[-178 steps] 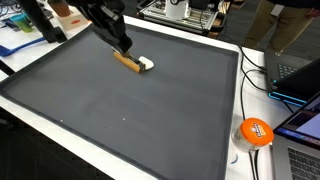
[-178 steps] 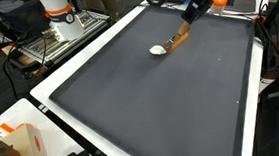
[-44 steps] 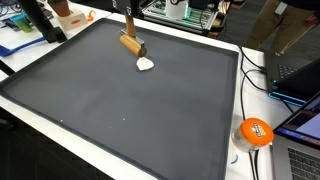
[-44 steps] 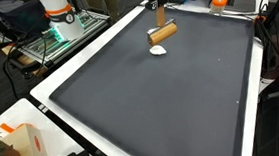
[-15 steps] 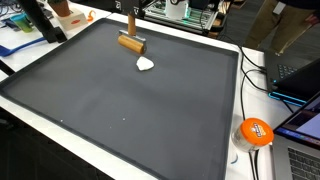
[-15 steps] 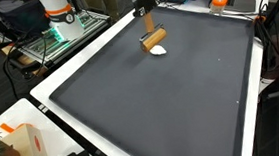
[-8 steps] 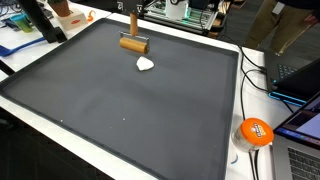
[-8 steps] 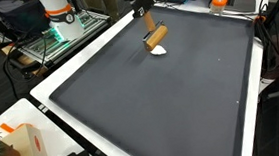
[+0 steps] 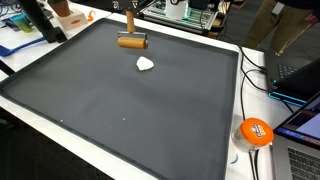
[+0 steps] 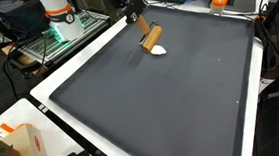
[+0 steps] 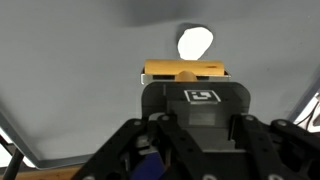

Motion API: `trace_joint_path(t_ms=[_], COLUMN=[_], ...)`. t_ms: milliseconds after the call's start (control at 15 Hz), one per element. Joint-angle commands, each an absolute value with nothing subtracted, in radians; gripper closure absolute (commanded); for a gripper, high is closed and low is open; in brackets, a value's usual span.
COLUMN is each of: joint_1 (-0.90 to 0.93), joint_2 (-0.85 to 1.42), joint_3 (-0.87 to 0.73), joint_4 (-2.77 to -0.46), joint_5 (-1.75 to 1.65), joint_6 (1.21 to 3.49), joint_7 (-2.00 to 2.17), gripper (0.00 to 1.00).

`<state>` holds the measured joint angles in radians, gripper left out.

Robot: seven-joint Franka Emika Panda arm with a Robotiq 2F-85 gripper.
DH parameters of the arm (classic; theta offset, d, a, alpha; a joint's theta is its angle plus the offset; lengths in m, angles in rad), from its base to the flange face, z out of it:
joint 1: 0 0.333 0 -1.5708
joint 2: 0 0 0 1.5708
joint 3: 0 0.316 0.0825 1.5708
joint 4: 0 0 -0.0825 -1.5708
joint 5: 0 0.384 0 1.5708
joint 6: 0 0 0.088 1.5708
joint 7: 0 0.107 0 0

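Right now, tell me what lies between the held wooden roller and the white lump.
Nothing but bare dark mat separates the wooden roller from the white lump; an exterior view shows the gap.

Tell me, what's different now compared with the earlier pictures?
The gripper, still shut on the wooden tool, drew it away from the white lump toward the edge of the dark mat, turning it. The lump and mat stayed put.

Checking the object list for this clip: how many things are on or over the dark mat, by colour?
Brown (wooden tool): 1
White (small lump): 1
Total: 2
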<state>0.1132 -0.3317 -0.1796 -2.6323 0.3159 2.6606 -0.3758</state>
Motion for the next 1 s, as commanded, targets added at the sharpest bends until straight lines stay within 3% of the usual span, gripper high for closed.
trace_joint_path(t_ms=[0,67,200,267,933], joint_1=[0.154,0.129,0.128,0.128,0.192], joint_2=[-0.366,-0.339,-0.339,-0.339,-0.341], joint_3=[-0.262,-0.221,-0.237,-0.238,-0.250], joint_4=[-2.623,-2.628,-2.622,-2.621,-2.645], joint_5=[0.422,0.375,0.392,0.393,0.420], joint_6=[2.582,2.631,2.608,2.605,2.756], joint_7=[-0.503,-0.458,-0.478,-0.479,-0.570], gripper=[0.78,0.53,0.53,0.78,0.78])
